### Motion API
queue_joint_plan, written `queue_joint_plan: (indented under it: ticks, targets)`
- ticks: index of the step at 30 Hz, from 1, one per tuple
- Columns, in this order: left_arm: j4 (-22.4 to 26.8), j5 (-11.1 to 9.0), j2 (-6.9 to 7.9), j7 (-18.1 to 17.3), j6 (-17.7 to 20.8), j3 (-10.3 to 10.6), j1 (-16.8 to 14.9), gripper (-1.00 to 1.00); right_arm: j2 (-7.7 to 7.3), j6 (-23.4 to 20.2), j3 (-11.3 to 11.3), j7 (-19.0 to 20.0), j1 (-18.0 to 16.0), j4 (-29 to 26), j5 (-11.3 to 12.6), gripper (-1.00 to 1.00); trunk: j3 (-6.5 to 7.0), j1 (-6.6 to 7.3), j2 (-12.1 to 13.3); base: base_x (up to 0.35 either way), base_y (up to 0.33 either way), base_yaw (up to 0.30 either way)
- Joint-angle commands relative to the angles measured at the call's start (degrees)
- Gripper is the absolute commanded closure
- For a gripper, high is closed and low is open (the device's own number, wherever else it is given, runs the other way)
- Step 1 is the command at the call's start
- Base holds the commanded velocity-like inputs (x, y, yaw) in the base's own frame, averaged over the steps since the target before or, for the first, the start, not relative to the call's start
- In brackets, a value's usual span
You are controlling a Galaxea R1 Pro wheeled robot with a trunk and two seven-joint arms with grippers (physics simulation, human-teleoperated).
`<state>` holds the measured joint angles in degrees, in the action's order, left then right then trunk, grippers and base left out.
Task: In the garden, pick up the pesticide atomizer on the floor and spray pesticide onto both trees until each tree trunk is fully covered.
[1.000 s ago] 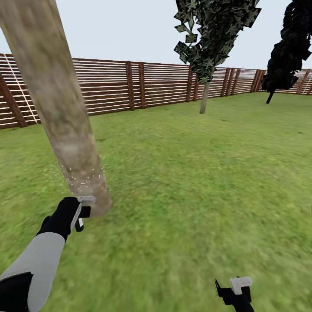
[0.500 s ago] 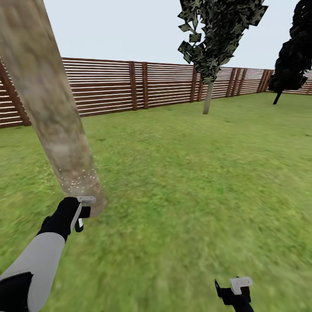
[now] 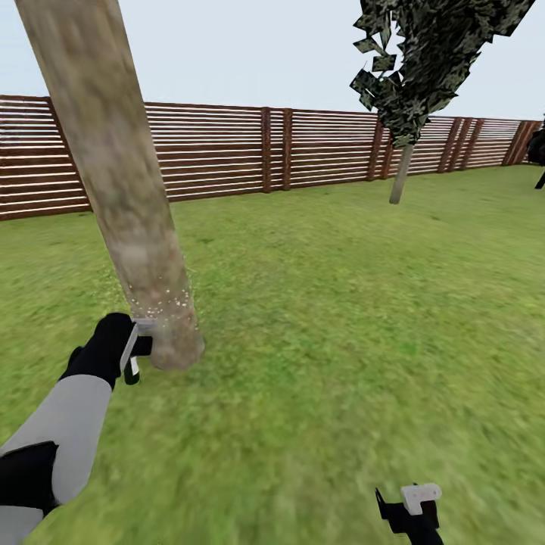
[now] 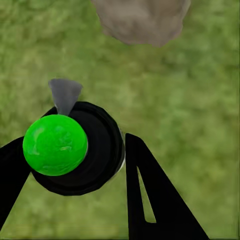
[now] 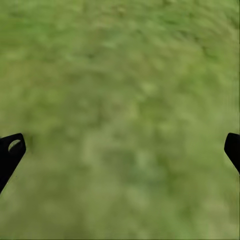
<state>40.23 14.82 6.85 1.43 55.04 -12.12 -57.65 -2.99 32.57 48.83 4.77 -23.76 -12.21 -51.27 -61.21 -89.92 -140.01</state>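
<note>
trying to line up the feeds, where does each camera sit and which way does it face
Head view: from the robot's head, forward and down at the tree trunk, lawn and fence; left arm and right gripper show.
Left wrist view: on the left arm, down along the left gripper at the atomizer; black fingers show.
Right wrist view: on the right arm, facing grass; fingertips at the edges.
Shared: head and left wrist views both show the trunk base.

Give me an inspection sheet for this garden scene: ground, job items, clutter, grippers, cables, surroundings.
Surface: green lawn, blurry in places.
Job's things: thick pale tree trunk leaning in the head view; whitish pesticide specks low on it; atomizer, green-topped, black-bodied, nozzle toward the trunk.
Clutter: nothing seen.
Grippers: left gripper shut on the atomizer; right gripper open over grass.
Cables: nothing seen.
Surroundings: brown slat fence; dark-leaved thin-stemmed tree; pale sky.
</note>
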Motion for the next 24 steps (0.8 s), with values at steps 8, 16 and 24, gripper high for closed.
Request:
queue_joint_plan:
  ticks: [8, 16, 24]
  targets:
    - [1.7, -0.2, -0.26, 0.1, 2.4, 0.2, -3.0, 1.00, -0.06, 0.2, 0.5, 0.4, 0.0, -0.1, 0.0, -1.00, -0.06, 0.01, 0.0, 0.043, 0.000, 0.107]
    - [3.0, -0.1, -0.72, 0.2, 2.4, 0.3, -3.0, 1.00, -0.26, 0.2, 0.5, 0.5, -0.1, -0.1, -0.1, -1.00, -0.06, 0.01, 0.0, 0.231, -0.146, 0.000]
    - [3.0, 0.0, -0.10, 0.3, 2.5, 0.3, -2.7, 1.00, -0.17, 0.2, 0.5, 0.5, 0.0, -0.1, -0.1, -1.00, -0.06, 0.01, 0.0, 0.123, -0.220, 0.151]
